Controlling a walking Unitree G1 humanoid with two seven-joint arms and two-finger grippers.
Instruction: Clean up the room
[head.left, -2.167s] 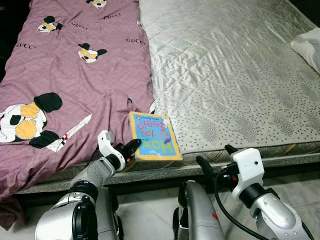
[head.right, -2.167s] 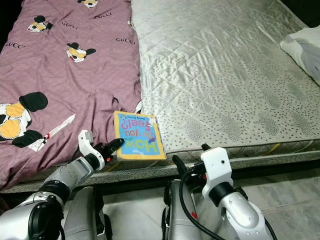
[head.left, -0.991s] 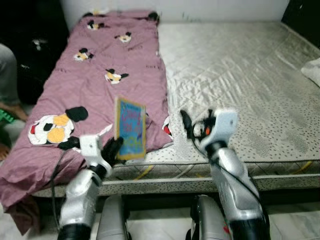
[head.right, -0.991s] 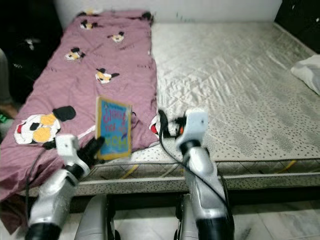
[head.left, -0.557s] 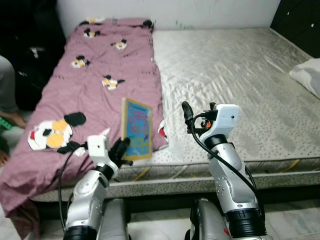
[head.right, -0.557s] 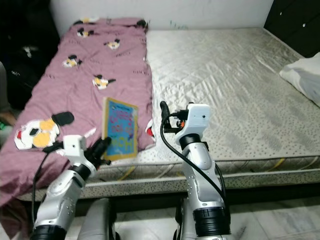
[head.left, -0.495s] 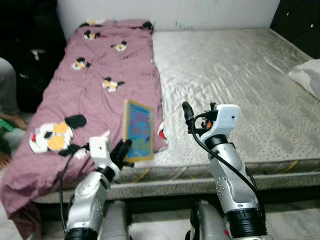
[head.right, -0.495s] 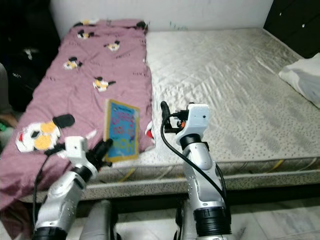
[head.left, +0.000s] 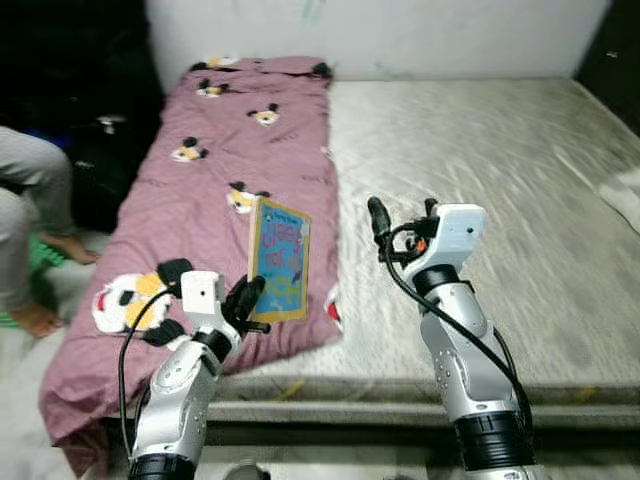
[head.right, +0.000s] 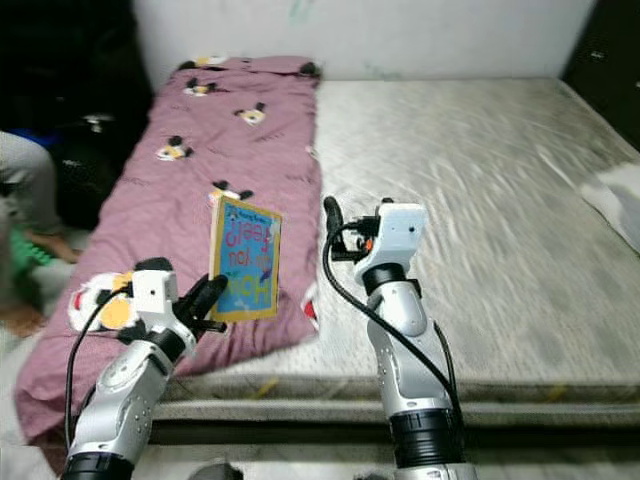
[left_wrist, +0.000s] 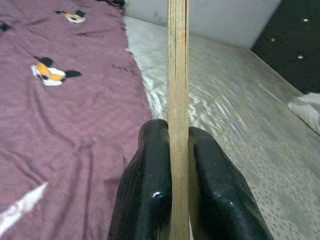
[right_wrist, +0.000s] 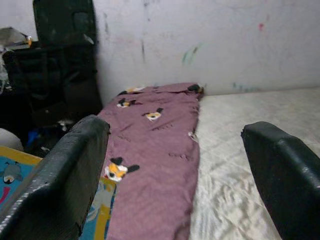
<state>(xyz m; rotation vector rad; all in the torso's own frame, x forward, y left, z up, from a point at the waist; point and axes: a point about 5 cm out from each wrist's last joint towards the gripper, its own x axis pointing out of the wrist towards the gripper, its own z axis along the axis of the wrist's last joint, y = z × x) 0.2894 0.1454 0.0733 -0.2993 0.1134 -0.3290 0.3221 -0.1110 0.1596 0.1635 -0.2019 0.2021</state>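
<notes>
Our left hand (head.left: 247, 300) is raised in front of the bed (head.left: 500, 170), its two black fingers (left_wrist: 150, 190) pressed tight on the lower part of the left edge of a thin children's book (head.left: 279, 258). The book stands upright beside the hand, its blue and yellow cover facing us. In the left wrist view we see it only edge-on, as a narrow tan strip rising between the fingers, so the cover is hidden there, and its top runs out of the picture. The head views are somewhat blurred; the big letters on the cover appear upside down and we cannot read them with certainty.

Our right hand (head.left: 400, 222) is held up just beside the book, on the side away from the left arm, and carries nothing. Its fingers (right_wrist: 65, 175) stand wide apart in the right wrist view, and a corner of the book's cover shows beside one of them, cut off by the picture edge.

Beyond both hands lies the bed, its silver-grey quilted mattress bare past the right hand. A purple blanket (head.left: 210, 170) with cartoon mouse prints covers the part past the left hand and hangs over the near edge. Something white (head.right: 615, 200) lies on the mattress well out past the right hand, cropped and too blurred for us to name. Out past the left hand, beside the bed, a person's bent legs (head.left: 35, 215) and bare feet show, the rest cut off by the frame.
</notes>
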